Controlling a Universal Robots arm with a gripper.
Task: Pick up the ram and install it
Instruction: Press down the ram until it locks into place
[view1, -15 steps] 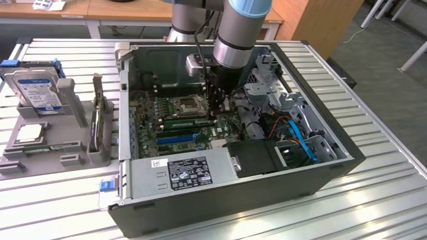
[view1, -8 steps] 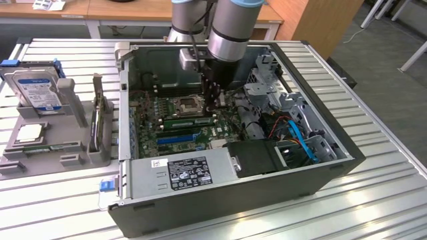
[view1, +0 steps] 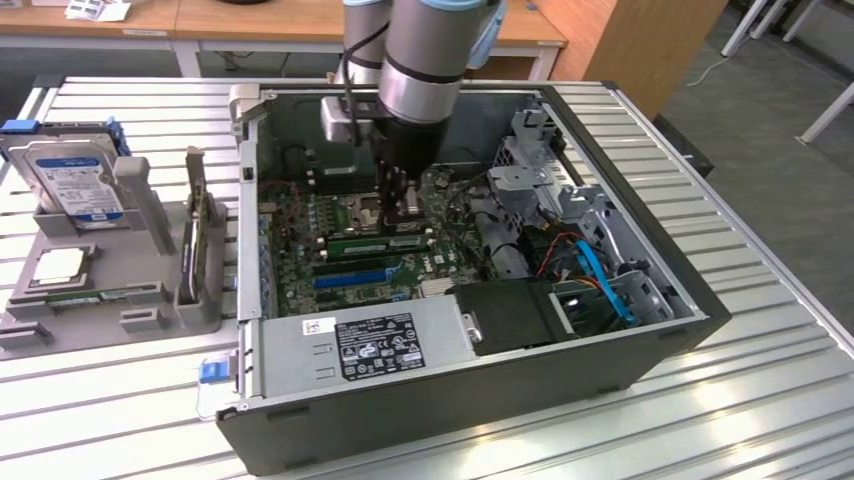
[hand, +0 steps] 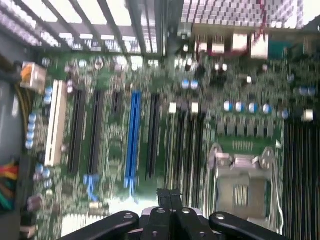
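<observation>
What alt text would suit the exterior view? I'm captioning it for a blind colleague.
A robot arm reaches down into an open computer case, its gripper just above the motherboard near a green ram stick. A grey parts holder with a hard drive stands at the exterior view's left.

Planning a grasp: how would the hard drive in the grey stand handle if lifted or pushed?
The hard drive looks like a rigid metal box, so it is probably stiff and heavy for its size. It sits on edge in the stand, so a push near its top may tilt it.
</observation>
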